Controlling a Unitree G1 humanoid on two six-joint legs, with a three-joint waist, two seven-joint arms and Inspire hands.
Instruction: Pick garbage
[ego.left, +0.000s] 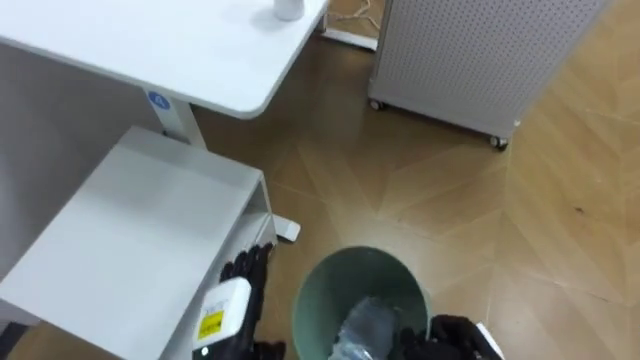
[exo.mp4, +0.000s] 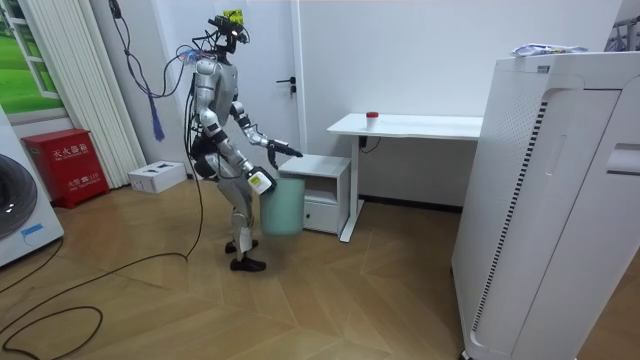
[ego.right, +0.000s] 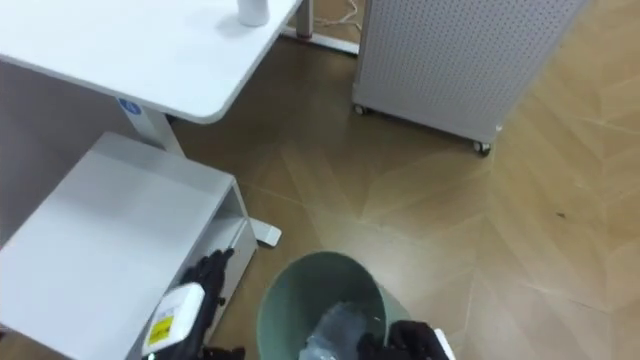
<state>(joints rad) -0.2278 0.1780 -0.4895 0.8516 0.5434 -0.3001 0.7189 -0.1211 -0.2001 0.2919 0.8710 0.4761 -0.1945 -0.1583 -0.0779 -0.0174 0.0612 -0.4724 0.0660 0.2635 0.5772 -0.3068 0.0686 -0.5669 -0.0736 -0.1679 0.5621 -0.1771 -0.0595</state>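
A green bin (ego.left: 320, 285) is held above wood flooring beside a white cabinet (ego.left: 130, 225). Left hand (ego.left: 245, 275): fingers released, empty, at the cabinet's edge. Right hand (ego.left: 455, 335): closed on the bin's rim; it adjoins crumpled grey garbage (ego.left: 365, 322) inside the bin mouth.

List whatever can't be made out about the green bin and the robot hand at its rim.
Right robot hand: cut off by the eye views' lower edge; how its fingers grip the rim is unclear.
Garbage: a crumpled greyish lump in the green bin; what it is cannot be told.
Small white object on the desk: cut off by the upper edge.
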